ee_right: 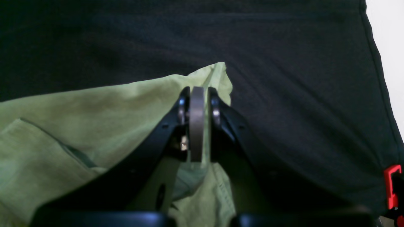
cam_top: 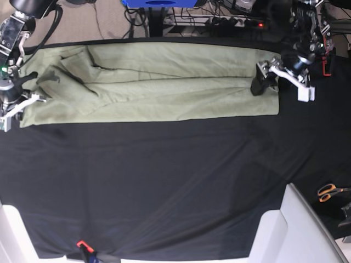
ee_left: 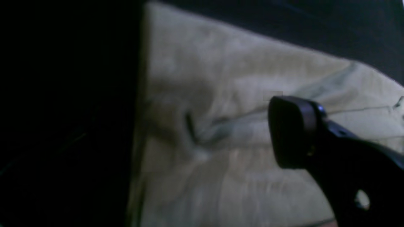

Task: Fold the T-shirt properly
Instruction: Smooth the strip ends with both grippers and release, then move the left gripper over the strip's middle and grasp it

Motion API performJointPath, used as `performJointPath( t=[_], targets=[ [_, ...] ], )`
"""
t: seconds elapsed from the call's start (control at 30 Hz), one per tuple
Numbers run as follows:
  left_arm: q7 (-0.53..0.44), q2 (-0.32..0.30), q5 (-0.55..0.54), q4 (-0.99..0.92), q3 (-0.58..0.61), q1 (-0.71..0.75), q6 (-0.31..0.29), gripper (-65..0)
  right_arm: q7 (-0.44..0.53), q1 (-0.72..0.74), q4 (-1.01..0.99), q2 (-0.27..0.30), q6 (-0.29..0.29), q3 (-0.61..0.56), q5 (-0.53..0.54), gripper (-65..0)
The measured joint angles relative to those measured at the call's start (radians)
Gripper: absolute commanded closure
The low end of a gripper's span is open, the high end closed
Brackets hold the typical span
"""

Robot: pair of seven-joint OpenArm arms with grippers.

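Note:
The pale sage-green T-shirt (cam_top: 159, 82) lies folded into a long strip across the far side of the black table cloth (cam_top: 164, 181). My right gripper (ee_right: 197, 91) is shut on the shirt's edge (ee_right: 217, 72) at the strip's left end, with fabric pinched between the fingers; it also shows in the base view (cam_top: 16, 104). My left gripper (cam_top: 258, 85) sits over the strip's right end. In the blurred left wrist view one black finger (ee_left: 290, 132) hovers over the creased shirt (ee_left: 221, 78) with nothing against its pad; the other finger is lost in the dark.
Orange-handled scissors (cam_top: 329, 192) lie at the right edge. A white panel (cam_top: 296, 230) stands at the front right corner. A red clip (cam_top: 82, 244) sits on the front edge. A red clamp (ee_right: 391, 186) holds the cloth's side.

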Motion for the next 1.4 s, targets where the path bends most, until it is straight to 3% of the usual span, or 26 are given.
performJointPath(
  t=[0.23,0.43,0.6,0.7,0.8,0.93,1.03,1.13,1.27,1.4],
  targets=[
    [-0.011,0.008,-0.005,-0.029,0.0,-0.008,0.002,-34.2,0.0,0.0,0.0,0.0,0.0,0.0,0.0,-2.7],
    [0.023,0.013,0.006,-0.037,-0.005,-0.007,0.002,0.0,0.0,0.0,0.0,0.0,0.0,0.0,0.0,-2.7],
    [0.044,0.002,0.027,-0.078,-0.024,-0.058,-0.015,0.0,0.001,-0.003,0.0,0.001,0.0,0.0,0.0,-2.7],
    [0.074,0.007,0.134,-0.113,-0.131,-0.138,-0.021,0.0,0.003,-0.018,0.0,-0.006,-0.001,0.001,0.0,-2.7],
    [0.082,0.002,0.259,-0.088,-0.257,-0.155,0.018,0.0,-0.003,-0.022,0.0,-0.019,0.007,0.0,0.0,-2.7],
    [0.103,0.002,0.386,0.085,-0.325,-0.1,0.034,0.0,0.001,-0.019,0.0,-0.019,0.006,0.0,0.0,-2.7],
    [0.086,0.04,0.441,0.281,-0.326,-0.051,0.045,0.0,0.0,-0.02,0.0,-0.019,0.001,0.001,0.0,-2.7],
    [0.092,0.115,0.557,0.449,-0.278,0.014,0.147,0.0,0.0,-0.017,0.0,-0.02,0.002,0.0,0.002,-2.7],
    [0.093,0.186,0.678,0.579,-0.097,0.079,0.188,0.0,0.002,-0.015,0.001,-0.019,-0.001,0.001,0.003,-2.7],
    [0.087,0.256,0.776,0.607,0.077,0.1,0.289,0.0,0.003,-0.014,0.001,-0.021,0.001,0.0,0.003,-2.7]
  ],
)
